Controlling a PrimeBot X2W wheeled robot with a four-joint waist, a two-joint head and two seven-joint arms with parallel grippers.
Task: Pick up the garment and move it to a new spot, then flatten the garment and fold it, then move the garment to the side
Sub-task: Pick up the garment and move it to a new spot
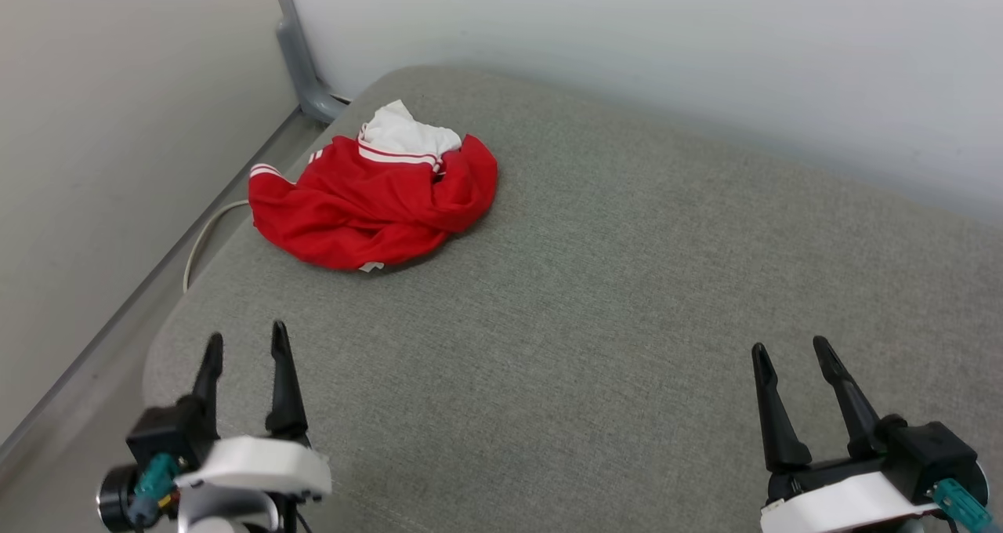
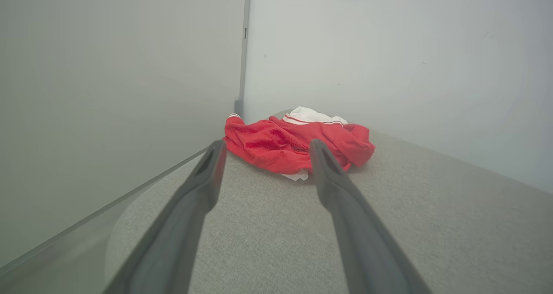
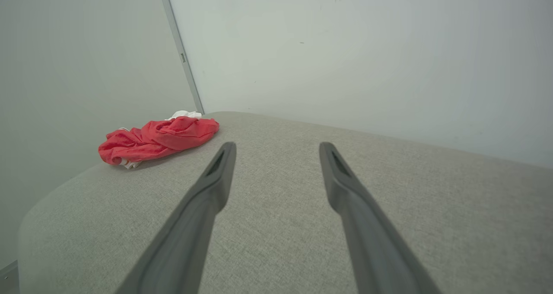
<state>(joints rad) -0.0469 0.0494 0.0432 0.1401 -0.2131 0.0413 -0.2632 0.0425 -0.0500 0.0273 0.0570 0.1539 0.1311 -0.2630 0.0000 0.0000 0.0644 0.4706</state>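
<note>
The red shirt (image 1: 372, 204), white at one sleeve, is seen crumpled in a heap at the far left corner of the grey cushion (image 1: 611, 306), near the wall. The left gripper (image 1: 245, 335) is held spread and empty, well short of the shirt, which lies ahead of its fingers. The right gripper (image 1: 790, 346) is likewise parted and empty, with the shirt far off to its left.

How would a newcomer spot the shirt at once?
Start at the wide grey cushion under the pale walls. Near its far left corner, beside the grey post, lies a crumpled shirt. It is bright red with white striped trim, against all that grey.
</note>
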